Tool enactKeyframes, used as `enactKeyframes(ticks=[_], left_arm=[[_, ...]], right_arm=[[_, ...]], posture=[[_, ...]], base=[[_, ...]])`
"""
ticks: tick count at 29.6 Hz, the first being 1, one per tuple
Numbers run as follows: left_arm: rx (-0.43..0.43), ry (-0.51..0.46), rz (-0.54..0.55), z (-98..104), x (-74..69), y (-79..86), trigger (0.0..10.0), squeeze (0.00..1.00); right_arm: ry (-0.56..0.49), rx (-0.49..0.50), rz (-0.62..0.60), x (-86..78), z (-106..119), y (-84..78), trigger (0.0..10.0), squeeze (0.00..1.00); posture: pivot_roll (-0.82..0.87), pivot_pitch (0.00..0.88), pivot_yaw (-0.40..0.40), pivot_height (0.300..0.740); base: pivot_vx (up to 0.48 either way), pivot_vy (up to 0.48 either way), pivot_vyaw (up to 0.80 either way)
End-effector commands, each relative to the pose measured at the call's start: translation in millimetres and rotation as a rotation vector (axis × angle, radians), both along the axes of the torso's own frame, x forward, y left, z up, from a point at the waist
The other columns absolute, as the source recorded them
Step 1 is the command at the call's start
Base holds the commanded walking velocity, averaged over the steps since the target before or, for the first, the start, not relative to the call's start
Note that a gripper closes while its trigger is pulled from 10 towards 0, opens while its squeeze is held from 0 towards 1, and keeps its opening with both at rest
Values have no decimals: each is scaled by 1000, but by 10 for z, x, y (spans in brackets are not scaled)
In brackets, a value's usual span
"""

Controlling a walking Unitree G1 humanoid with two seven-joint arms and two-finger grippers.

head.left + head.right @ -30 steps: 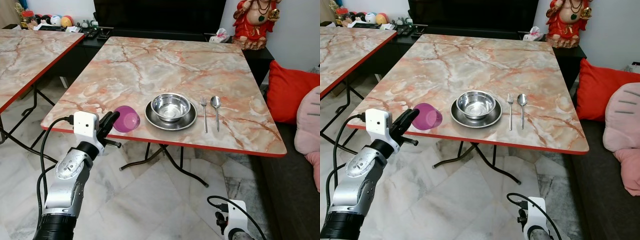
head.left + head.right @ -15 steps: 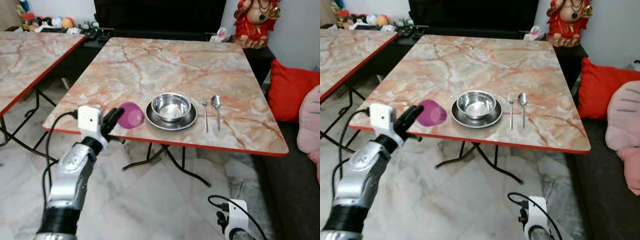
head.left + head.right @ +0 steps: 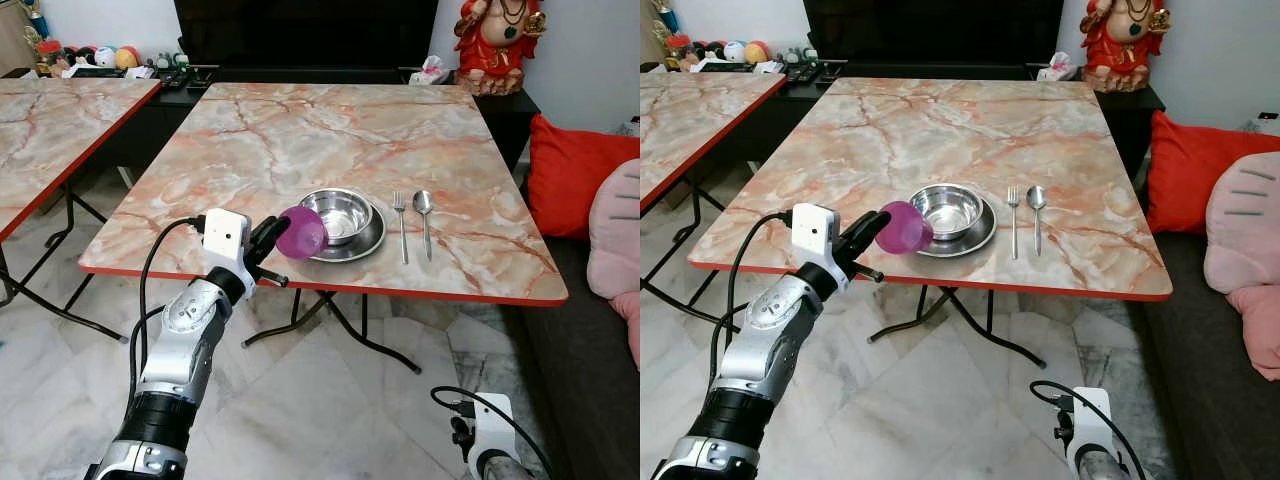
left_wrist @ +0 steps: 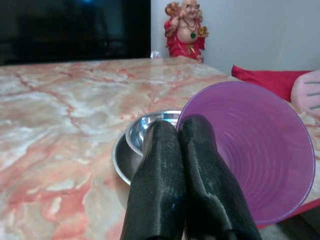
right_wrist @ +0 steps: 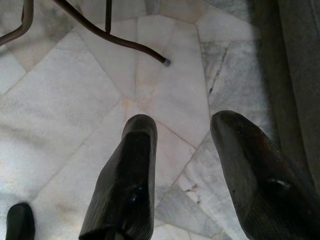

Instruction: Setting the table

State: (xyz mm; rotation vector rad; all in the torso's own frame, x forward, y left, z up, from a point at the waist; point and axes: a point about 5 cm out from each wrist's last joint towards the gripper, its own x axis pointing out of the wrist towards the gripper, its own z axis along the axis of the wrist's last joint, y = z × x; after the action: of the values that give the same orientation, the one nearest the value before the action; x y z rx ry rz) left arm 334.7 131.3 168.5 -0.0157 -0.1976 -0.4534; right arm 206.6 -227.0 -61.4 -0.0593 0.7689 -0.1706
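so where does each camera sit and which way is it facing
Left eye view: on the head, looking forward and down at the table; left gripper holds a cup.
Right eye view: same scene; bowl, fork, spoon.
Left wrist view: along shut fingers, across the table.
Right wrist view: down at the floor; right gripper open.
Shared: cup and bowl, head and left wrist.

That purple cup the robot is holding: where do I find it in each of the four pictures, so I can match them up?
Left eye view: purple cup at centre, tipped on its side against the steel bowl's left side.
Right eye view: left of centre, beside the same bowl.
Left wrist view: large at the right, the left gripper pinching its rim.
Right wrist view: floor tiles, no cup.
Shared landmark: the steel bowl.
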Motion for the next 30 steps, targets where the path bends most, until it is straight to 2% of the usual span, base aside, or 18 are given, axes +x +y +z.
enactKeyframes(ticks=[1, 6, 9, 12, 19, 30], left_arm=[[-3, -20, 35, 47, 32, 55, 10000, 0], [-61, -57, 140, 129, 8, 236, 10000, 0], [-64, -71, 204, 147, -40, 371, 10000, 0], [-55, -73, 227, 152, -60, 436, 10000, 0], [-44, -75, 233, 177, -32, 502, 10000, 0], [-69, -76, 253, 245, -13, 585, 10000, 0]], right_arm=[[5, 3, -18, 6, 4, -22, 10000, 0], [15, 5, 7, 26, 5, 11, 10000, 0], [16, 14, 10, 30, -1, 40, 10000, 0], [16, 21, 12, 29, -7, 64, 10000, 0], [17, 38, 9, 16, -22, 102, 10000, 0], [24, 51, 15, -8, -46, 153, 10000, 0]], posture=[[-2, 0, -10, 740], [39, 0, -51, 740], [66, 0, -58, 740], [76, 0, -51, 740], [80, 0, -37, 740], [94, 0, -27, 740]], base=[[0, 0, 0], [0, 0, 0], [0, 0, 0], [0, 0, 0], [0, 0, 0], [274, 0, -85]])
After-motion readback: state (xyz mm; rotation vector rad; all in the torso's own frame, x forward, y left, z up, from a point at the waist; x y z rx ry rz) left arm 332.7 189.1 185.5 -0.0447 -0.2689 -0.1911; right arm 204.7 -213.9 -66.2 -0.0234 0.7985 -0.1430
